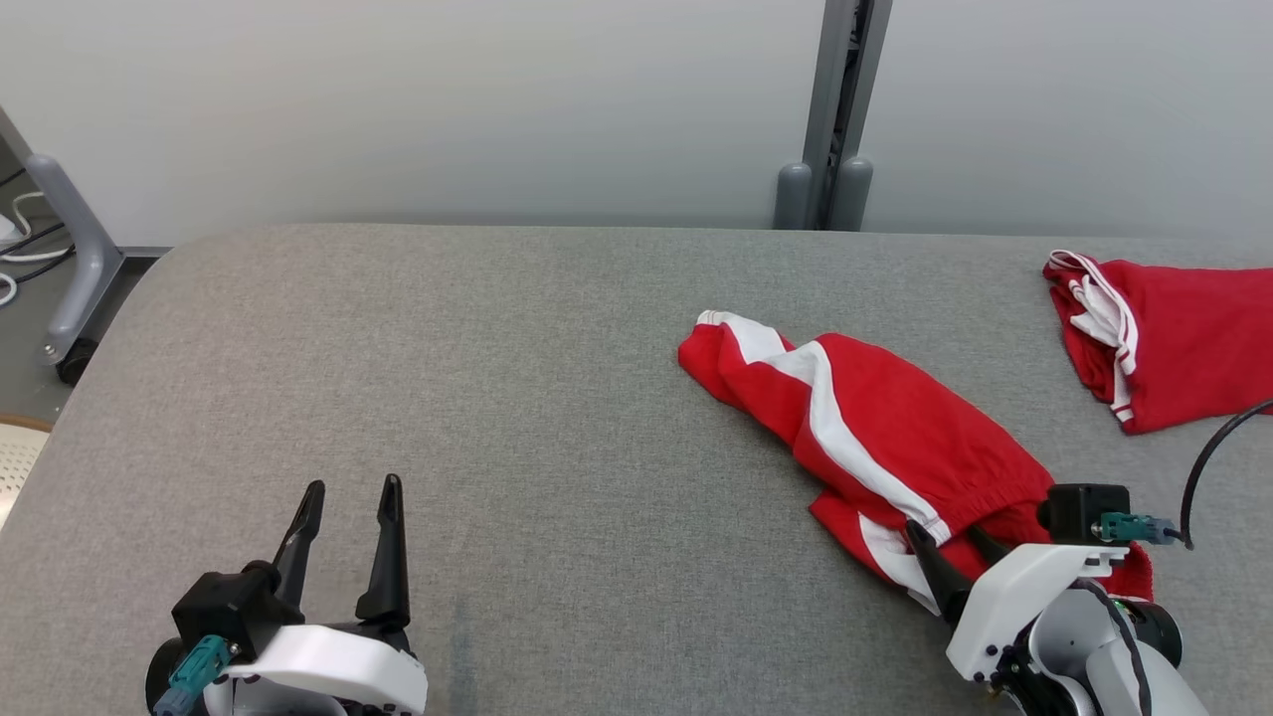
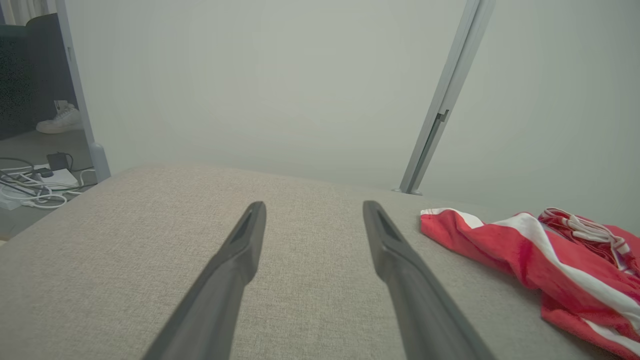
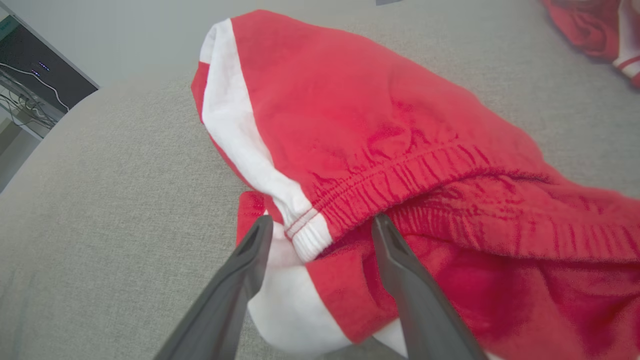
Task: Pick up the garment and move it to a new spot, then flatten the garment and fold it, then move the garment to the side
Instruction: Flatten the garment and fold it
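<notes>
At the far left you have a grey metal stand leg on a dark castor (image 1: 72, 268), with white and black cables (image 2: 35, 182) lying on the floor beside it. Your left gripper (image 1: 353, 484) hovers at the lower left over the grey woven fabric table top (image 1: 557, 398). Its two long dark fingers are spread wide and hold nothing; the left wrist view shows bare cloth between them (image 2: 314, 205).

Move right past the middle and you reach the task's thing, a red knit garment with broad white side stripes and an elastic waistband (image 1: 895, 428). It lies crumpled on the table's right half, one striped end pointing toward the back wall and the gathered waistband toward you. Behind it a grey metal post (image 1: 840, 119) stands against the pale wall.

Your right gripper (image 1: 943, 542) is at the garment's near end. Its fingers are wide apart, and the white-striped end of the waistband (image 3: 307, 235) sits between them, not pinched. You cannot tell whether the tips touch the cloth.

Farther right, apart from the first, a second red garment with white trim (image 1: 1183, 338) lies by the table's right edge.
</notes>
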You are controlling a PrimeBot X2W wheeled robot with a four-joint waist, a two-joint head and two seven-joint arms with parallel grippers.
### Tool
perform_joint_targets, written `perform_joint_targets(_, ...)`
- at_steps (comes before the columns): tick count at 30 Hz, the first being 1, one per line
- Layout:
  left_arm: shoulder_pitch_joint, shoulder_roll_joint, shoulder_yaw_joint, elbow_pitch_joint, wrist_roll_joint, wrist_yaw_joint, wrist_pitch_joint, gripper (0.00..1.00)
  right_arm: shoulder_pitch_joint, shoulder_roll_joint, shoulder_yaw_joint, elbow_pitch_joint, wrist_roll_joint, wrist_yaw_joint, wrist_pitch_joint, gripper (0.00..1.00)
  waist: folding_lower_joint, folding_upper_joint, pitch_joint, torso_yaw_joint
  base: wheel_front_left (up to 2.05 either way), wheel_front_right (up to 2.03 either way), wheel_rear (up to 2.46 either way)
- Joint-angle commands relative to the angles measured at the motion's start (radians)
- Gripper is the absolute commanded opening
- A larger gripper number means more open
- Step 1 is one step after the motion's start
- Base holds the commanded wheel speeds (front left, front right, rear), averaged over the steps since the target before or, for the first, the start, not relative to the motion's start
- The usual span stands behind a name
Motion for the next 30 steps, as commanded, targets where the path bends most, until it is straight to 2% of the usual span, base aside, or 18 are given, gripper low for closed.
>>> perform_joint_targets(1,-0.013,0.003,0.002,0.001,-0.005,-0.001,-0.008,1.0,-0.016,-0.002,-0.021,0.019,0.007,0.001,0.019,1.0,0.0,0.0,0.011,0.014,0.0,0.0,0.0)
perform_joint_targets(6,-0.024,0.003,0.003,0.004,-0.004,-0.002,-0.009,1.0,-0.039,0.01,-0.034,0.034,0.01,0.001,0.047,1.0,0.0,0.0,0.026,0.037,0.0,0.0,0.0)
perform_joint_targets(19,-0.027,0.007,0.001,0.009,-0.003,0.004,-0.01,1.0,-0.042,0.021,-0.012,-0.035,0.023,0.001,-0.022,1.0,0.0,0.0,0.025,0.053,0.0,0.0,0.0)
perform_joint_targets(20,-0.027,0.007,0.001,0.008,-0.003,0.005,-0.011,1.0,-0.04,0.021,-0.01,-0.038,0.025,0.001,-0.02,0.77,0.0,0.0,0.025,0.053,0.0,0.0,0.0)
perform_joint_targets(21,-0.027,0.007,0.001,0.007,-0.003,0.006,-0.011,1.0,-0.039,0.021,-0.008,-0.042,0.025,0.001,-0.021,0.41,0.0,0.0,0.026,0.052,0.0,0.0,0.0)
perform_joint_targets(22,-0.027,0.007,0.0,0.007,-0.004,0.006,-0.011,1.0,-0.038,0.021,-0.007,-0.045,0.02,0.001,-0.021,0.13,0.0,0.0,0.026,0.052,0.0,0.0,0.0)
perform_joint_targets(23,-0.028,0.007,0.0,0.006,-0.004,0.006,-0.011,1.0,-0.038,0.02,-0.007,-0.047,0.016,0.001,-0.02,0.0,0.0,0.0,0.027,0.051,0.0,0.0,0.0)
perform_joint_targets(28,-0.028,0.009,-0.001,0.007,-0.007,0.006,-0.012,1.0,-0.043,0.021,-0.017,-0.068,0.024,0.001,-0.024,0.0,0.0,0.0,0.027,0.045,0.0,0.0,0.0)
perform_joint_targets(30,-0.029,0.009,-0.002,0.009,-0.008,0.005,-0.012,1.0,-0.047,0.021,-0.022,-0.08,0.038,0.001,-0.03,0.04,0.0,0.0,0.028,0.041,0.0,0.0,0.0)
